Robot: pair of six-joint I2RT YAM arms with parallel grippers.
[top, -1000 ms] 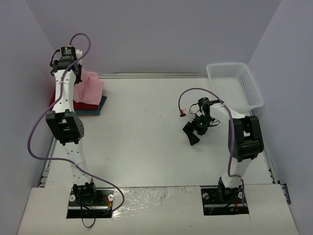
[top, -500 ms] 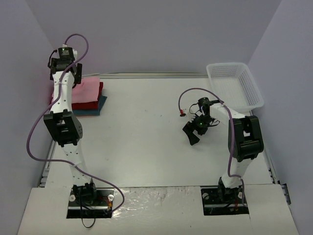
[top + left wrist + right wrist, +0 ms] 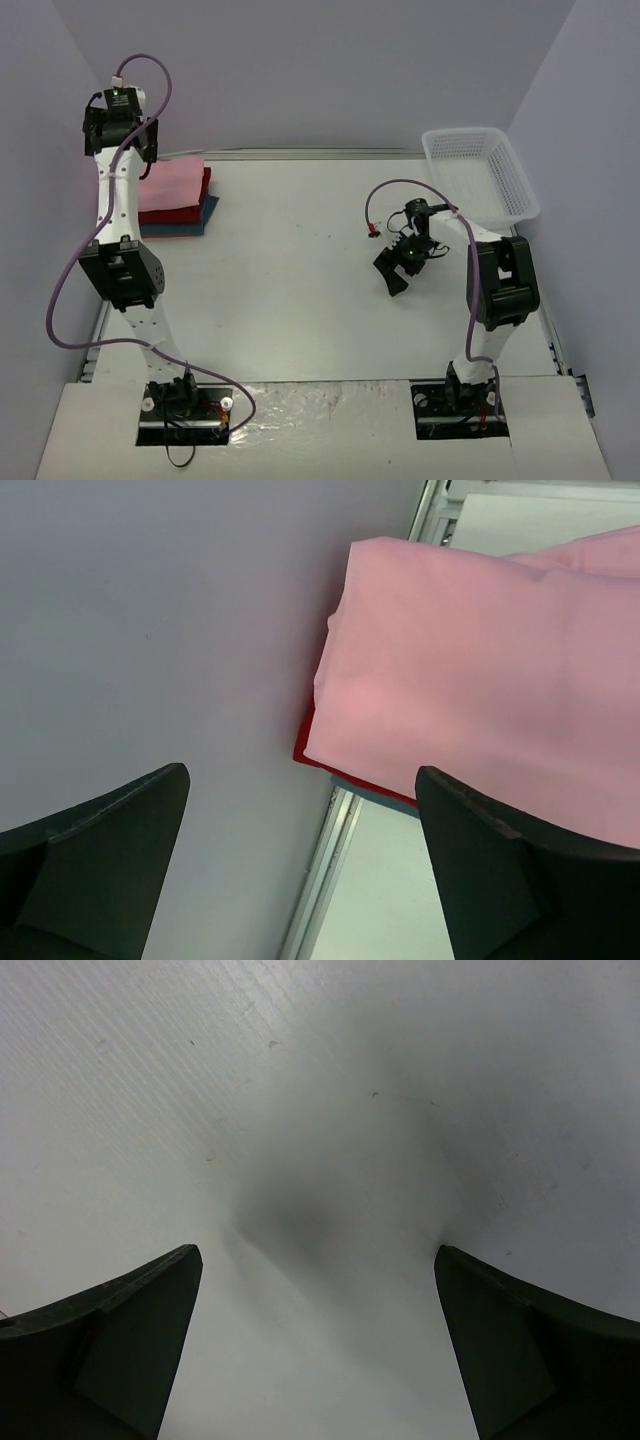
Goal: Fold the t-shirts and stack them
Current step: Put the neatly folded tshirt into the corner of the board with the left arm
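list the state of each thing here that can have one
light pink folded cloth t-shirt: folded flat, on top of the other two
bright red cloth t-shirt: folded, under the pink one
teal-blue cloth t-shirt: folded, at the bottom
white plastic mesh basket: upright, nothing seen inside
left fingers: open, above the pink t-shirt's edge, holding nothing
right fingers: open, over the bare white table, holding nothing

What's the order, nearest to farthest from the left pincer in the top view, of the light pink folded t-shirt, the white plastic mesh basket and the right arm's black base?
From the left pincer:
1. Light pink folded t-shirt, right beside it, far left.
2. White plastic mesh basket, far right corner.
3. Right arm's black base, near right edge.
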